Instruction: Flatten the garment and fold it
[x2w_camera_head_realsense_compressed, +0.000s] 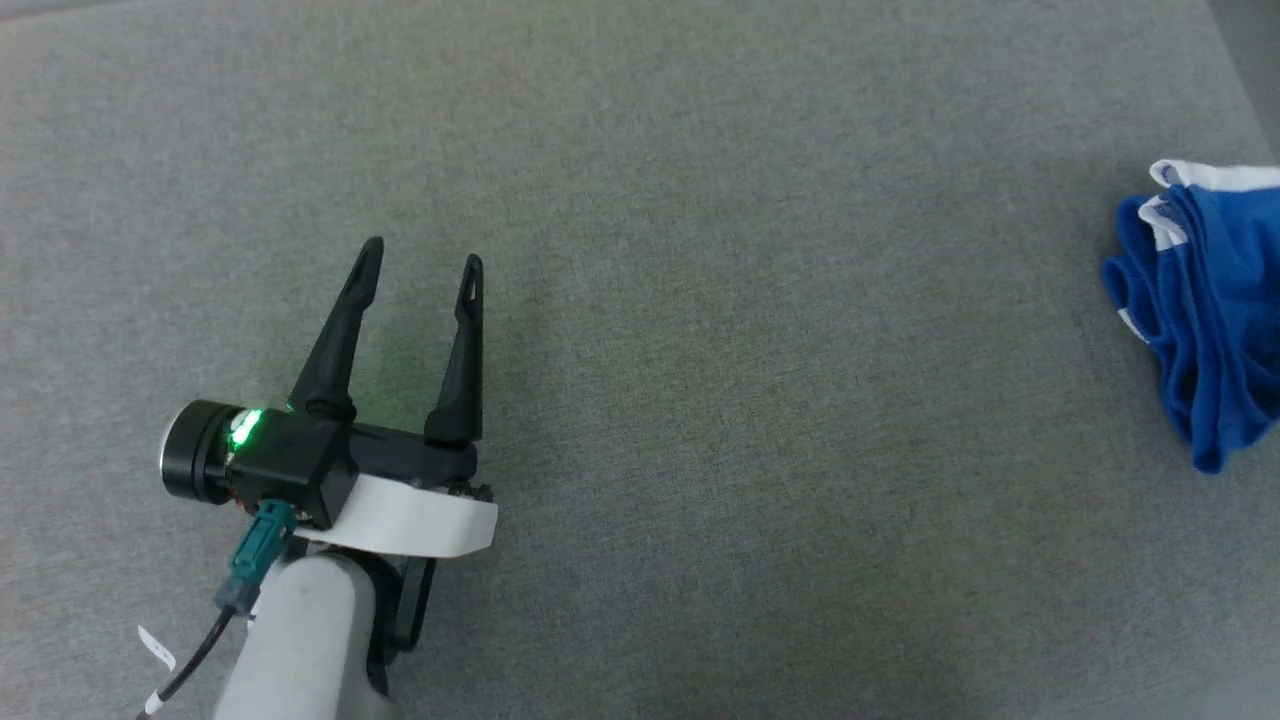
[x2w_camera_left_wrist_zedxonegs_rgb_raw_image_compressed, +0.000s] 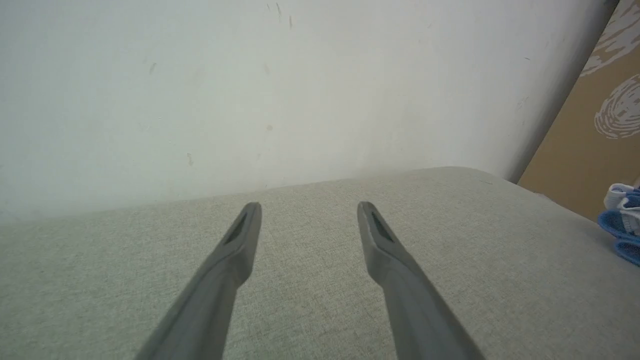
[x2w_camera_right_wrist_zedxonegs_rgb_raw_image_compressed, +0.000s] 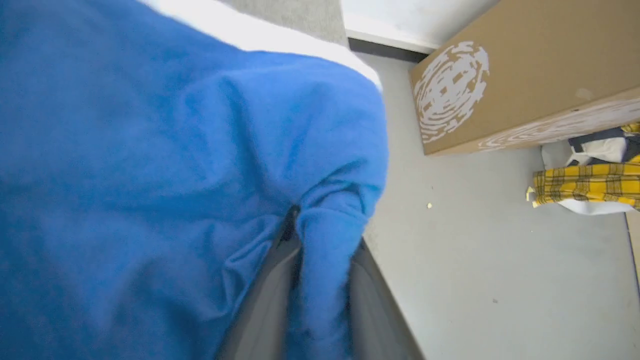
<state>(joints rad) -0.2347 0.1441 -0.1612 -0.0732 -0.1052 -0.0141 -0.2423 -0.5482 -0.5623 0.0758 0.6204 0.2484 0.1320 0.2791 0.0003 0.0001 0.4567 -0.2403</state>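
Observation:
The garment (x2w_camera_head_realsense_compressed: 1210, 310) is bright blue with white stripes and lies bunched at the far right edge of the grey padded surface (x2w_camera_head_realsense_compressed: 700, 400). In the right wrist view the garment (x2w_camera_right_wrist_zedxonegs_rgb_raw_image_compressed: 150, 175) covers most of the picture, and a fold of it is pinched between the fingers of my right gripper (x2w_camera_right_wrist_zedxonegs_rgb_raw_image_compressed: 322, 250), which is starting to open. My left gripper (x2w_camera_head_realsense_compressed: 422, 254) hangs open over bare grey surface at the lower left, far from the garment. In the left wrist view its fingers (x2w_camera_left_wrist_zedxonegs_rgb_raw_image_compressed: 308, 207) stand wide apart with nothing between them, and a corner of the garment (x2w_camera_left_wrist_zedxonegs_rgb_raw_image_compressed: 622, 225) shows at the right edge.
A white wall (x2w_camera_left_wrist_zedxonegs_rgb_raw_image_compressed: 250, 90) rises behind the grey surface. A brown cardboard box (x2w_camera_right_wrist_zedxonegs_rgb_raw_image_compressed: 500, 85) with a white print stands on the pale floor (x2w_camera_right_wrist_zedxonegs_rgb_raw_image_compressed: 475, 260) beside it. A yellow plaid cloth (x2w_camera_right_wrist_zedxonegs_rgb_raw_image_compressed: 580, 185) lies with other clothes near the box.

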